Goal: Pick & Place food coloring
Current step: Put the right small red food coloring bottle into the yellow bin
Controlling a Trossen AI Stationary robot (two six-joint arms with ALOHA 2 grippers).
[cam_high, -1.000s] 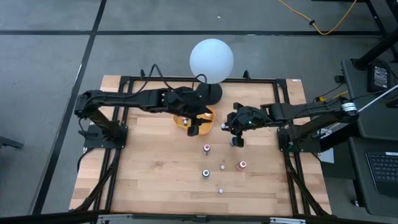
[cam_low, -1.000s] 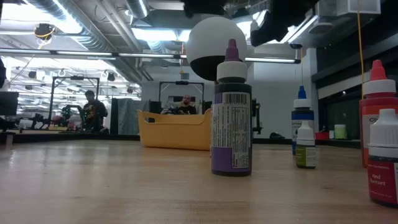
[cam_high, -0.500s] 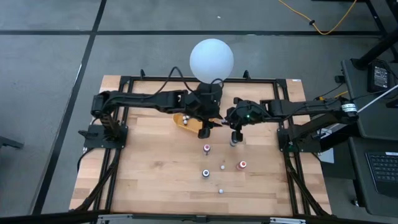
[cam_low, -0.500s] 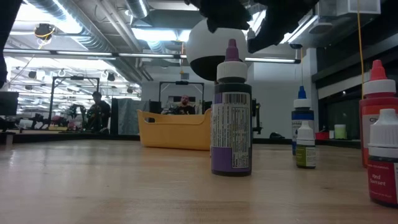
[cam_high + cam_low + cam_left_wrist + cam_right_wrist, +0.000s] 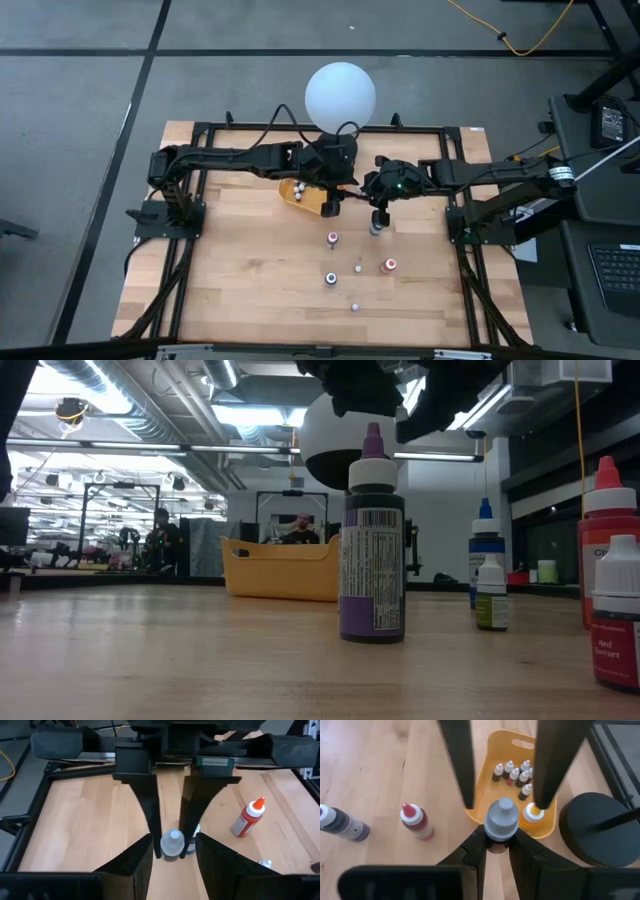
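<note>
Pincer (image 5: 499, 851) clamps grey-capped bottle (image 5: 500, 820).

- Several small food coloring bottles (image 5: 512, 774) are seen standing upright, clustered together inside a yellow-orange tray (image 5: 492, 750), with whitish caps.
- An orange-capped bottle (image 5: 532, 815) is seen in the same tray, nearer its end wall.
- A grey-capped bottle (image 5: 499, 822) is held upright between the right gripper (image 5: 496, 851) fingers.
- A purple bottle (image 5: 373, 540) with a pink top is seen upright on the wood.
- At its 3 o'clock in the low view, a blue-topped bottle (image 5: 485, 555), a tiny white-capped one (image 5: 491, 595) and a red bottle (image 5: 605, 540) are seen standing.
</note>
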